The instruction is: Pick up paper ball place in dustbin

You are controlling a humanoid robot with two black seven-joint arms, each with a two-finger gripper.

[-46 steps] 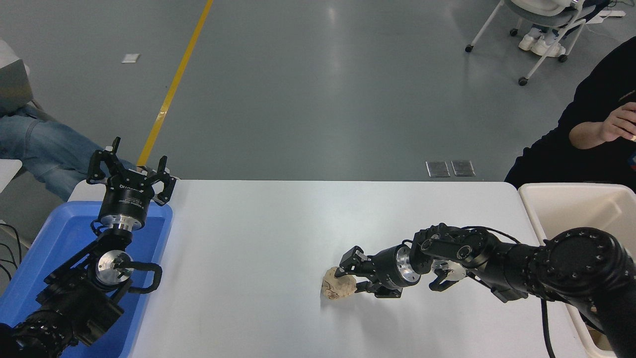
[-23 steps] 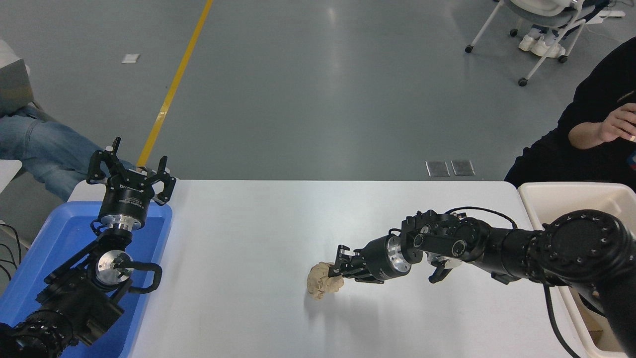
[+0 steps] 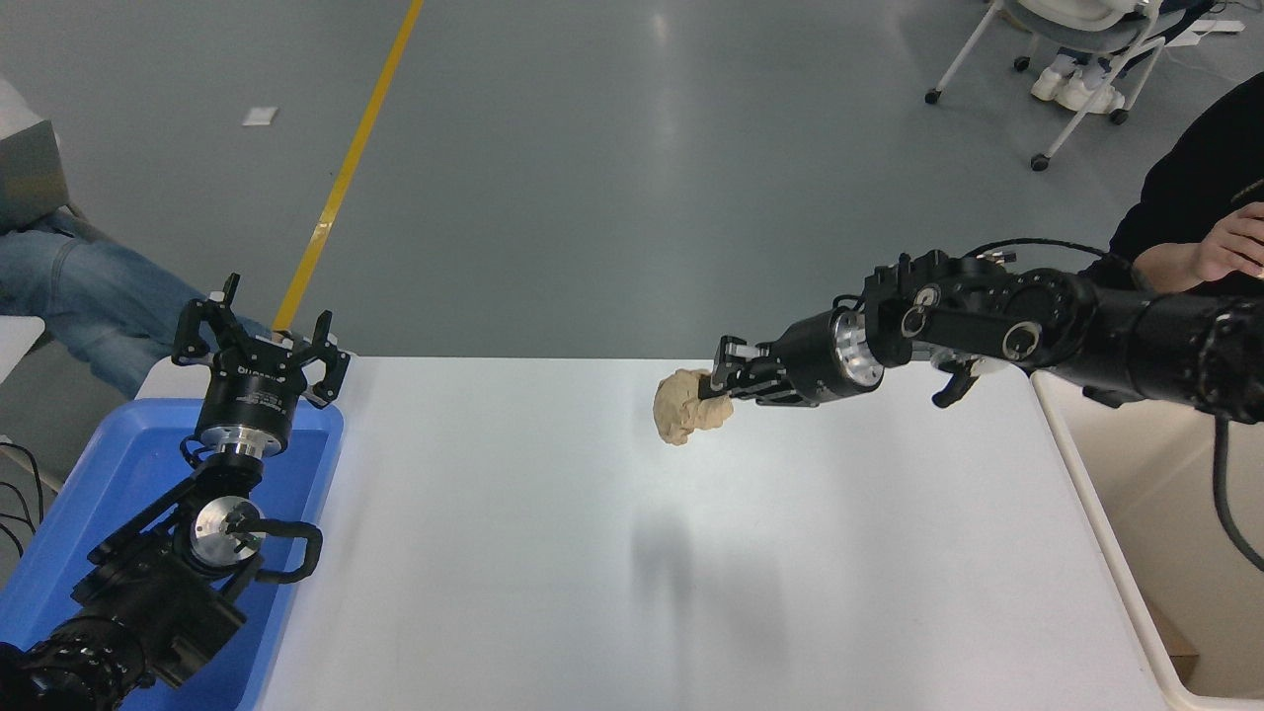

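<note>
Head view: the paper ball (image 3: 687,416) hangs in the air above the white table (image 3: 553,553), pinched at its right side by the right gripper (image 3: 719,383). The pincer's fingers are closed down onto the wrinkled tan paper, and most of the ball sticks out to the left of the fingertips. A soft shadow lies on the tabletop below and nearer the camera than the pincer, apart from the ball itself. Behind the pincer, to its right, the black right arm (image 3: 1037,326) stretches level across to the picture's right edge. Below that arm, and well to the right of the pincer, sits the dustbin (image 3: 1116,553), its cream rim running along the table's right side; the ball is not over it. Beyond the arm, at the far right, a person in a dark sleeve (image 3: 1185,197) holds up a hand (image 3: 1234,242). Far to the pincer's left, the left gripper (image 3: 261,341) is parked over the blue tray (image 3: 118,464) with its fingers spread wide and nothing between them. Past it, a leg in jeans (image 3: 89,296) shows at the left edge.
</note>
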